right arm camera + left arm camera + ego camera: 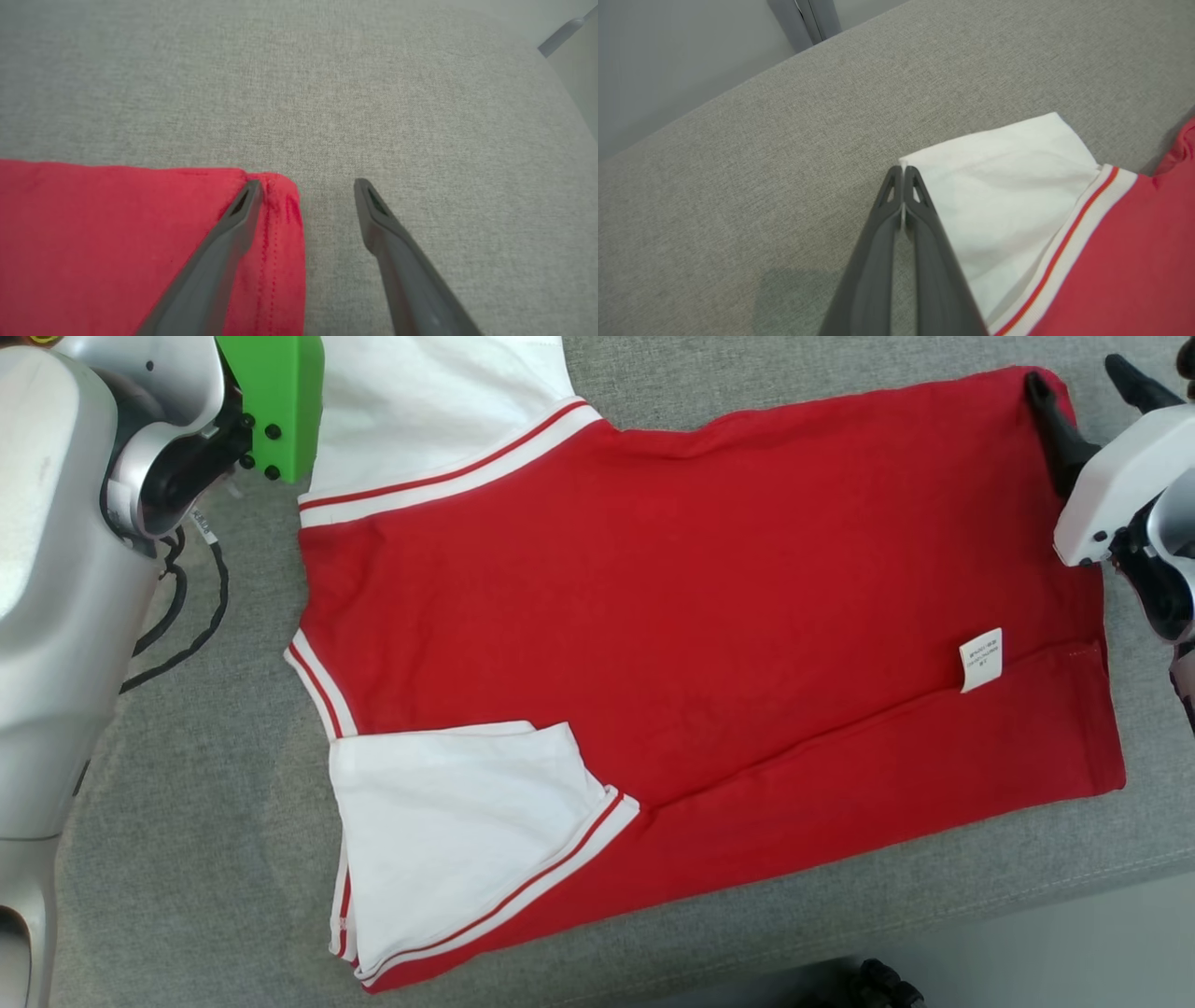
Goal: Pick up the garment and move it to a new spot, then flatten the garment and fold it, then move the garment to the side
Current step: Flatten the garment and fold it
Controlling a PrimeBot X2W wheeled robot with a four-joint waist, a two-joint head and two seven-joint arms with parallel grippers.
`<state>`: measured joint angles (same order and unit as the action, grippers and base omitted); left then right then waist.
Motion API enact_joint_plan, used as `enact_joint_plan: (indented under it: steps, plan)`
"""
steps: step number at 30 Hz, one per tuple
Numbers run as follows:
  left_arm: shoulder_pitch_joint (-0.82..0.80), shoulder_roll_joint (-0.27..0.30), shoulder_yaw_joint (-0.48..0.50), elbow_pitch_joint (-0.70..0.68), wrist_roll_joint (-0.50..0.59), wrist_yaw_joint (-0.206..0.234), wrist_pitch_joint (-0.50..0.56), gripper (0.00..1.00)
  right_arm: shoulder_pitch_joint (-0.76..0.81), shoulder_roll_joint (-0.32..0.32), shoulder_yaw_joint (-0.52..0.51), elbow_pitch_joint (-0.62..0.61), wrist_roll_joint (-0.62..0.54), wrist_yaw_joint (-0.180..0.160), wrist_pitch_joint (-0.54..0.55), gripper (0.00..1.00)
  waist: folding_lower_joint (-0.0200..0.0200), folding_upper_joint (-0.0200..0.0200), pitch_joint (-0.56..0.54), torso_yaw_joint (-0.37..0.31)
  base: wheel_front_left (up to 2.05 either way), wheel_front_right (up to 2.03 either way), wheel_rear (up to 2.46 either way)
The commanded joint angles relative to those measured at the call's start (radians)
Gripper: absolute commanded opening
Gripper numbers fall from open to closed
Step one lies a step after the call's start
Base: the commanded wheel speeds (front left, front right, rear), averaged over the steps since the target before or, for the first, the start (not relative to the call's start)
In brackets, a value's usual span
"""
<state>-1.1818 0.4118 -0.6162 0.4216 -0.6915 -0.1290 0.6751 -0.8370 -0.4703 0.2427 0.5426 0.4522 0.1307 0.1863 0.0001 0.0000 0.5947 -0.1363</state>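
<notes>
Head view: the garment [709, 616], red with white sleeves, lies spread on the grey cushion [205, 821]. Its long axis runs across from the sleeve end to the hem end, where the care label [980, 659] sits. The far sleeve [439, 411] is at the end opposite the label, beside the left arm's green mount [271, 401]. The right gripper [1088, 401] hangs at the hem corner [1046, 383] just beyond the label.

Left wrist view: the left gripper [902, 175] is clenched on the outer corner of the far sleeve, a sliver of white cloth showing between its fingers.

Right wrist view: the right gripper's jaws are spread wide and hold nothing. One finger is over the red hem corner and the other over bare cushion, so the cloth edge lies between them.

Each arm is at its own end of the garment's far long edge. The right gripper likely has to pinch its corner before that edge can be drawn taut or folded over.
</notes>
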Motion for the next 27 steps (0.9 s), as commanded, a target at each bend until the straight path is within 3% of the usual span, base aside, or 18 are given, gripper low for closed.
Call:
enact_joint_plan:
  steps: [1, 7, 9, 14, 16, 17, 19, 21, 27]
  plan:
    - [-0.002, 0.009, -0.002, -0.005, -0.007, -0.002, -0.005, 0.00, -0.014, 0.002, 0.012, 0.008, -0.008, 0.000, 0.011, 1.00, -0.0001, 0.0000, 0.003, 0.001, 0.00, 0.00, 0.00]
    - [0.004, 0.019, -0.008, -0.007, -0.015, -0.002, -0.008, 0.00, -0.039, -0.015, 0.072, 0.004, -0.012, 0.000, 0.040, 1.00, -0.0001, 0.0000, 0.002, -0.001, 0.00, 0.00, 0.00]
    - [0.006, 0.021, -0.010, -0.005, -0.017, -0.002, -0.011, 0.00, -0.049, -0.026, 0.100, 0.006, -0.019, 0.000, 0.076, 0.84, -0.0001, 0.0000, 0.000, -0.001, 0.00, 0.00, 0.00]
    - [0.009, 0.018, -0.014, 0.000, -0.018, -0.002, -0.017, 0.00, -0.079, -0.044, 0.142, 0.009, -0.047, 0.000, 0.180, 0.81, -0.0001, 0.0000, -0.003, 0.002, 0.00, 0.00, 0.00]
    - [0.011, 0.015, -0.016, 0.002, -0.020, -0.002, -0.019, 0.00, -0.089, -0.045, 0.154, 0.004, -0.056, 0.000, 0.224, 0.62, -0.0001, 0.0000, -0.004, 0.005, 0.00, 0.00, 0.00]
    - [0.012, 0.015, -0.017, 0.003, -0.021, -0.002, -0.022, 0.00, -0.095, -0.046, 0.157, 0.001, -0.060, 0.000, 0.247, 0.47, -0.0001, 0.0000, -0.005, 0.006, 0.00, 0.00, 0.00]
    - [0.013, 0.014, -0.019, 0.005, -0.022, -0.002, -0.025, 0.00, -0.100, -0.043, 0.161, -0.004, -0.062, 0.000, 0.285, 0.32, -0.0001, 0.0000, -0.006, 0.009, 0.00, 0.00, 0.00]
    - [0.013, 0.014, -0.021, 0.008, -0.023, -0.002, -0.028, 0.00, -0.102, -0.042, 0.162, -0.013, -0.066, 0.000, 0.318, 0.00, -0.0001, 0.0000, -0.008, 0.012, 0.00, 0.00, 0.00]
    - [0.001, 0.017, -0.021, -0.008, -0.004, -0.002, -0.093, 0.00, -0.098, -0.041, 0.129, -0.078, -0.079, 0.000, 0.309, 0.00, -0.0001, 0.0000, -0.011, 0.022, 0.00, 0.00, 0.00]
